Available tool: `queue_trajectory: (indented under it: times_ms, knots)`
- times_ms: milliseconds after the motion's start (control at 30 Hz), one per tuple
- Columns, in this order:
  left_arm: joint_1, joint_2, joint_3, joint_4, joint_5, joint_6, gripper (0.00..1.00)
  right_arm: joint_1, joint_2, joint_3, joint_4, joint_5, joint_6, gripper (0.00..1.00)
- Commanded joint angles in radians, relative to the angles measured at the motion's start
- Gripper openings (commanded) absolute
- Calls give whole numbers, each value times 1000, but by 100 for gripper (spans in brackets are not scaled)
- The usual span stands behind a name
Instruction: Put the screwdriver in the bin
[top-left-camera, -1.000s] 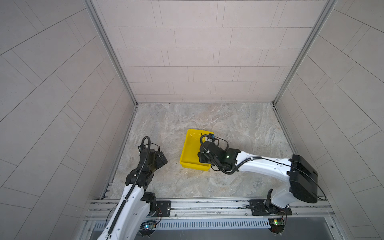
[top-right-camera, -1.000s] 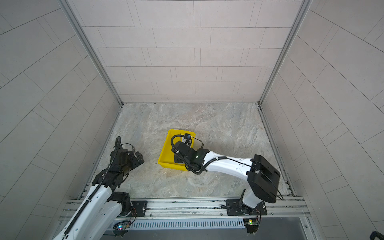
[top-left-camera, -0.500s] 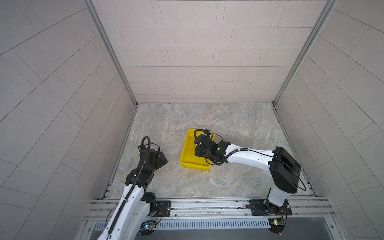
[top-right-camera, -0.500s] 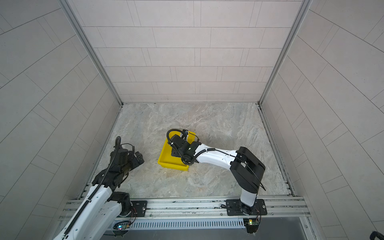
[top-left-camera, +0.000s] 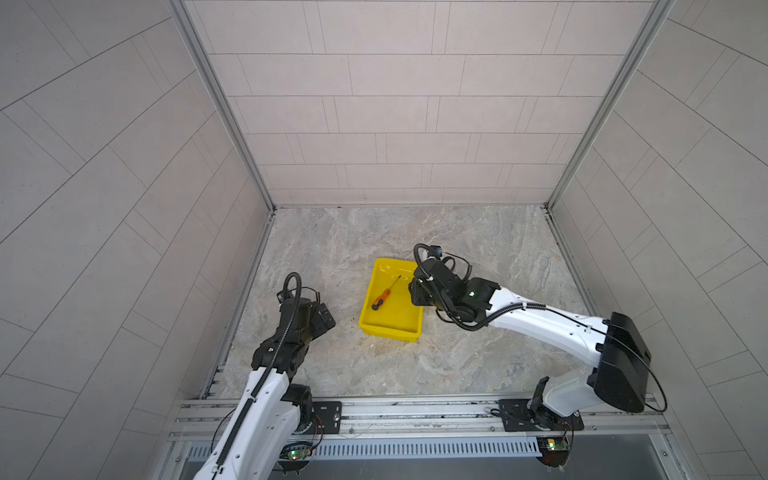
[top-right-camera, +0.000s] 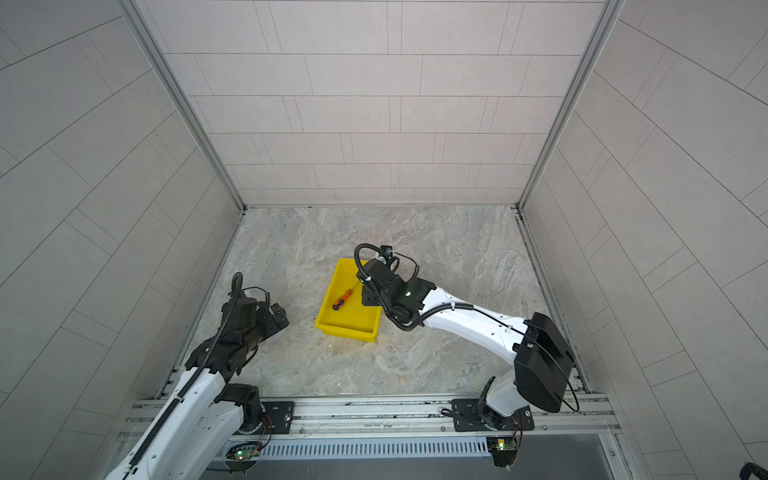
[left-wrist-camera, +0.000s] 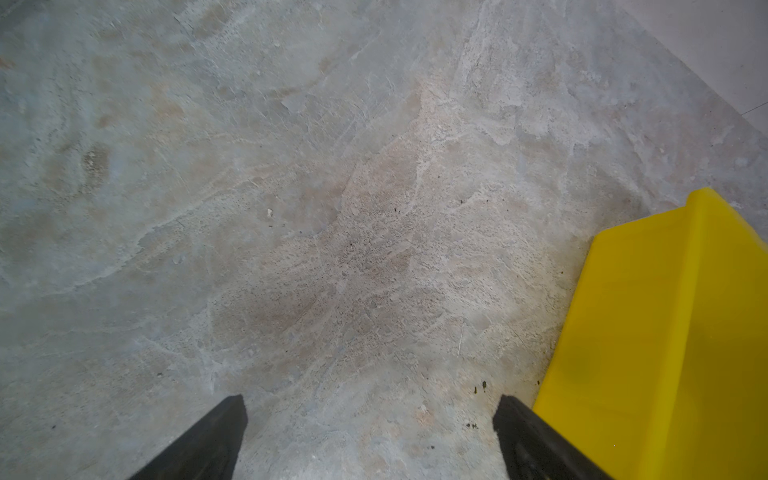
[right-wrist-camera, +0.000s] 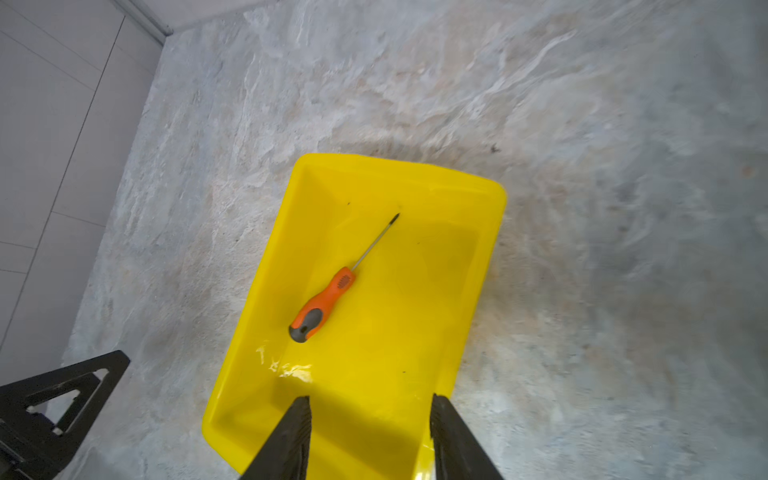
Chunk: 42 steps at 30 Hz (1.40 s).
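Observation:
The screwdriver (top-left-camera: 384, 295) (top-right-camera: 344, 298) (right-wrist-camera: 328, 299), orange-handled with a black butt and thin shaft, lies loose and slantwise on the floor of the yellow bin (top-left-camera: 388, 331) (top-right-camera: 347, 333) (right-wrist-camera: 399, 164). My right gripper (right-wrist-camera: 370, 401) (top-left-camera: 417, 293) (top-right-camera: 368, 296) hovers over the bin's right edge. It is open, with only the bin's floor showing between its fingers. My left gripper (left-wrist-camera: 370, 398) (top-left-camera: 326, 318) (top-right-camera: 280, 313) is open over bare floor to the left of the bin (left-wrist-camera: 665, 332), holding nothing.
The bin sits mid-floor on a marbled stone surface (top-left-camera: 415, 232). Tiled walls (top-left-camera: 124, 208) close in the left, back and right sides. A metal rail (top-left-camera: 415, 409) with both arm bases runs along the front. The left arm's gripper (right-wrist-camera: 54, 415) shows in the right wrist view.
My right gripper has opened and let go of the screwdriver, which now lies in the bin. The right arm has drawn back to the right. The left arm has not moved.

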<state>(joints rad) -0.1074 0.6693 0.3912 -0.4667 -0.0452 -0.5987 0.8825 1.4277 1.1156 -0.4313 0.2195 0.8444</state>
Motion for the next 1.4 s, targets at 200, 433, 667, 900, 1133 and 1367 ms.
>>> queue_trajectory:
  times_ms: [200, 433, 667, 900, 1133, 1367]
  knots:
    - [0, 35, -6, 20, 9, -6, 100, -204, -307, -255, -144, 326, -414, 54]
    - [-1, 33, -6, 20, 6, -5, 100, -214, -575, -591, 228, 571, -763, 75]
    - [-1, 36, -9, 26, 21, -4, 100, -346, -453, -835, 943, 509, -993, 88]
    - [0, 36, -9, 26, 19, -4, 100, -423, -128, -804, 1205, 463, -1200, 92]
    - [0, 49, -8, 34, 22, -3, 100, -500, -3, -778, 1284, 391, -1073, 93]
    - [0, 54, -8, 40, 20, -3, 100, -625, 41, -731, 1278, 284, -964, 93]
